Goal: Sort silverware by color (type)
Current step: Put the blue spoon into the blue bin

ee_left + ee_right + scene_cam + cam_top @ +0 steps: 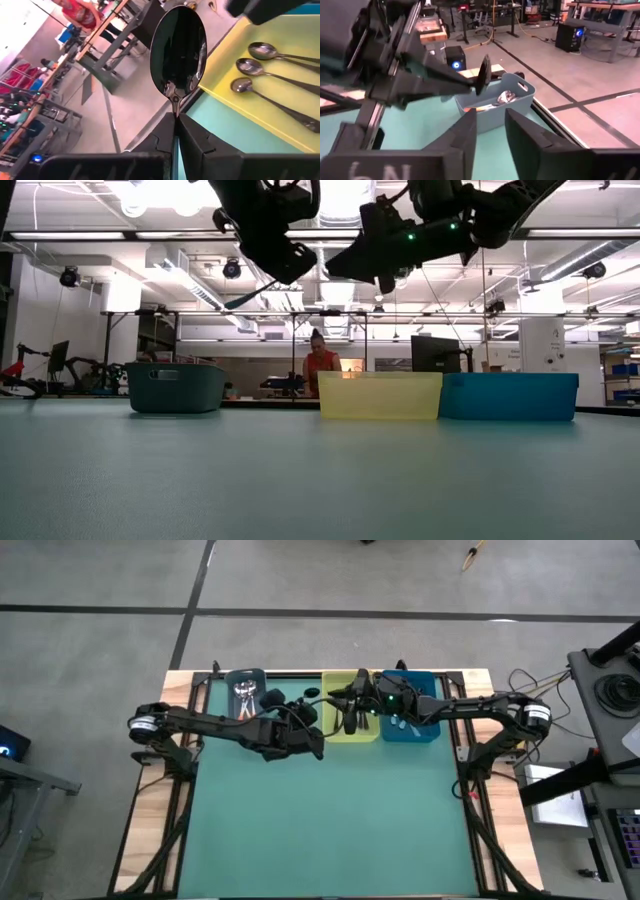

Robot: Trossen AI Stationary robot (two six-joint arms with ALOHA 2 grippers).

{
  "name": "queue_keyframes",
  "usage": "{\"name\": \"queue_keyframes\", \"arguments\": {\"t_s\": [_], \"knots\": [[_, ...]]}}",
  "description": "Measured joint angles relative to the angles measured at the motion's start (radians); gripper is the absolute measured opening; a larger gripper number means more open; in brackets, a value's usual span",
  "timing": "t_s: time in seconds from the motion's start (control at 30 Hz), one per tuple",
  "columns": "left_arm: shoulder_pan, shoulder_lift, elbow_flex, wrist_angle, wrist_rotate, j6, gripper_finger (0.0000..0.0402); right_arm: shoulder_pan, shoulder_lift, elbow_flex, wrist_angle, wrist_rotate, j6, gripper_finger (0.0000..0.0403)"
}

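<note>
My left gripper [176,120] is shut on one spoon, whose shiny dark bowl [177,50] sticks out past the fingertips. It hovers high above the table near the left wall of the yellow bin [335,735]. In the low view the spoon [250,295] shows as a thin sliver below the left gripper [285,255]. My right gripper [490,135] is open and empty, raised over the yellow bin and facing the held spoon [482,75]. Three spoons [260,67] lie flat on the yellow bin's floor. More spoons [245,695] lie in the grey bin. My left gripper pinches the spoon between its two fingers at the thin neck just behind the bowl [175,102]. The fingers run along the spoon, and the handle is hidden between them. The spoon is lifted clear of the table, bowl pointing forward out of the fingertips.
Three bins stand in a row along the table's far edge: grey [175,388], yellow [380,395], blue [510,395]. The green mat [330,830] stretches toward the near edge. A person [320,365] stands in the room behind the table.
</note>
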Motion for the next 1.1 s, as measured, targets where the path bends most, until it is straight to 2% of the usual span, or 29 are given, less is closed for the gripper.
{"name": "queue_keyframes", "arguments": {"t_s": [0.23, 0.43, 0.7, 0.97, 1.1], "knots": [[0.0, -0.003, 0.001, 0.009, 0.082, -0.039, 0.0, 0.002, 0.018, 0.042, 0.0, -0.008, 0.047, 0.0173], [0.0, -0.003, 0.001, 0.074, 0.111, -0.053, 0.0, 0.004, 0.072, 0.078, -0.001, -0.125, 0.056, 0.0221], [-0.002, -0.003, -0.006, 0.117, 0.126, -0.05, 0.0, 0.007, 0.148, 0.133, -0.003, -0.144, 0.037, 0.0231], [-0.003, -0.003, -0.01, 0.119, 0.124, -0.05, 0.0, 0.007, 0.149, 0.138, 0.018, -0.132, 0.016, 0.023], [-0.006, -0.001, -0.012, 0.125, 0.154, -0.05, 0.0, 0.006, 0.146, 0.141, 0.039, -0.115, 0.017, 0.0216]]}}
